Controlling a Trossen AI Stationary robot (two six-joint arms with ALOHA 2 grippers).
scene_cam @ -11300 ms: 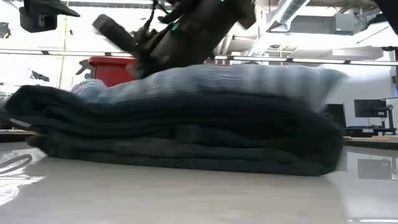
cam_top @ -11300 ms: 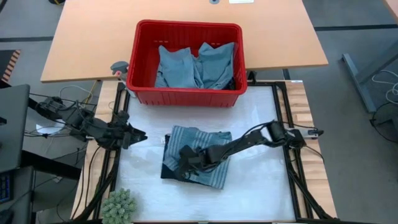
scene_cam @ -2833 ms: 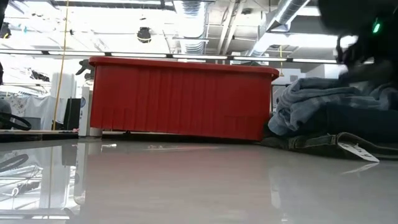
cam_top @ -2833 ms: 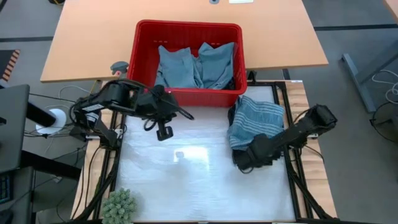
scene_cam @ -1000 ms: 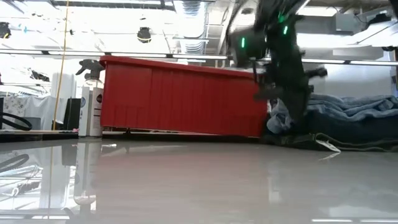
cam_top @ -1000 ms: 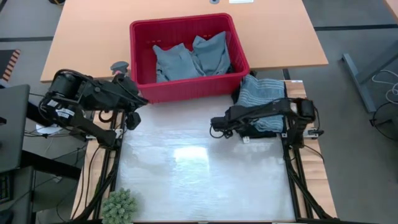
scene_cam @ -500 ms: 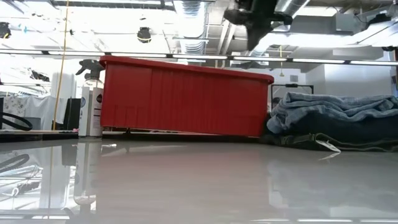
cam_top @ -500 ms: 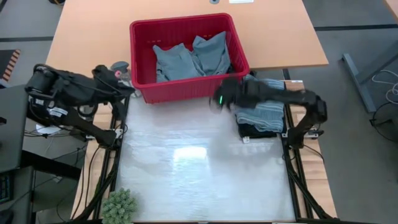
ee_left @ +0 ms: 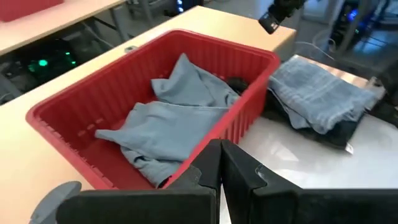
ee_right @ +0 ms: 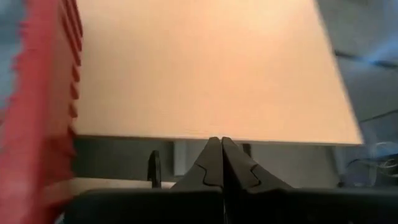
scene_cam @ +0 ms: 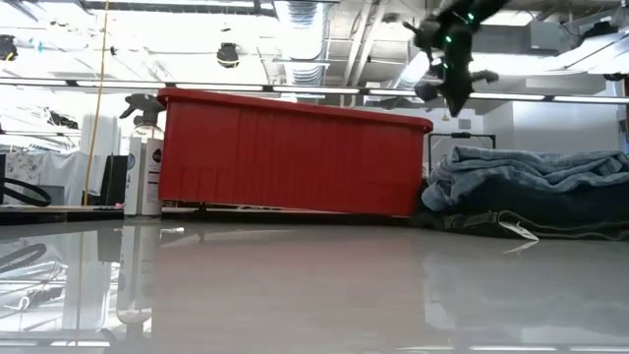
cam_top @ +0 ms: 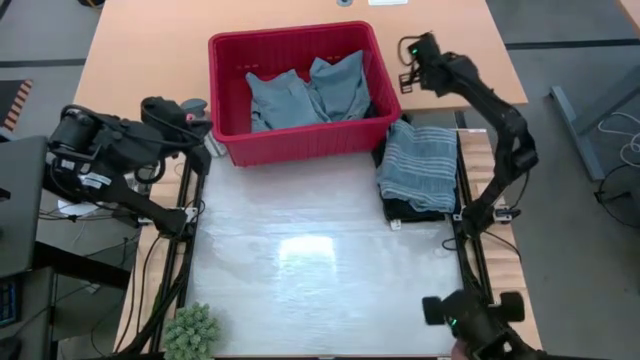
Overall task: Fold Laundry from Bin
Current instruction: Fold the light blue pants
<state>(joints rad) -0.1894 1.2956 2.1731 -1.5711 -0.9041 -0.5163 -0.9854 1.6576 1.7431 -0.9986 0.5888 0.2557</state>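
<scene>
I see bin (cam_top: 300, 92) upper centre w/ light blue laundry (cam_top: 308, 92) inside; right gripper (cam_top: 410, 50) pressed together, empty, upper right; left gripper (ee_left: 219, 163) together too; I should spread fingers before dipping in.

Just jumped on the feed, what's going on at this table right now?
Neither arm holds anything. The right gripper, shut, is up beside the red bin's far right corner. The left gripper, also shut, waits just off the bin's left side. A folded stack of laundry, striped piece on top of a dark one, sits at the right edge of the white mat. Light blue garments remain in the bin.
</scene>
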